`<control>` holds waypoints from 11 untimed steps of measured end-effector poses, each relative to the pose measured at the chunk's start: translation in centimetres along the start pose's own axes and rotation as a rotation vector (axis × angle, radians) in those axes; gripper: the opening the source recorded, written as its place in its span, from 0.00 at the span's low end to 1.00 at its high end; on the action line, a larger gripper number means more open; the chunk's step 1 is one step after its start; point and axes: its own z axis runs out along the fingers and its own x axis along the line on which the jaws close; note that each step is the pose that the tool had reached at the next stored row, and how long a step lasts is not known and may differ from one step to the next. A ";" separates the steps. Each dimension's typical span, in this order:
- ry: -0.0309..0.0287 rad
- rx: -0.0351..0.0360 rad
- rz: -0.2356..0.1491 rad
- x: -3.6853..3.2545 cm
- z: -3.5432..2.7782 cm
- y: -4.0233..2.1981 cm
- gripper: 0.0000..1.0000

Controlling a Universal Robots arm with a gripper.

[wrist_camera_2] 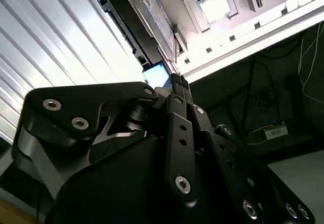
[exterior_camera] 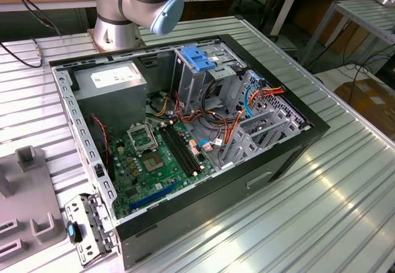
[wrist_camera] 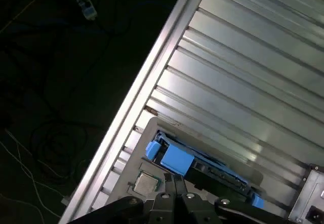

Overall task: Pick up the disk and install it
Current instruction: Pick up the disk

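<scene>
The disk is a flat black drive in bright blue rails with a blue tab at its end. It lies on a grey fixture plate near the edge of the ribbed metal table. In both wrist views my gripper hangs just off the tab end of the disk, shut, with nothing seen between the fingers. In the second wrist view the disk runs away from the gripper, with its blue tab right behind the tips.
The open computer case lies on the table, with a motherboard and a tall metal drive cage topped by a light-blue latch. A processor chip sits in the fixture plate beside the disk. Past the table edge is dark floor with cables.
</scene>
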 end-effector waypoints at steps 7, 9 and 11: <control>0.0024 0.0020 -0.111 -0.01 0.04 0.00 0.11; 0.0030 0.0020 -0.123 -0.01 0.04 0.00 0.11; 0.0035 0.0020 -0.136 -0.01 0.04 0.00 0.11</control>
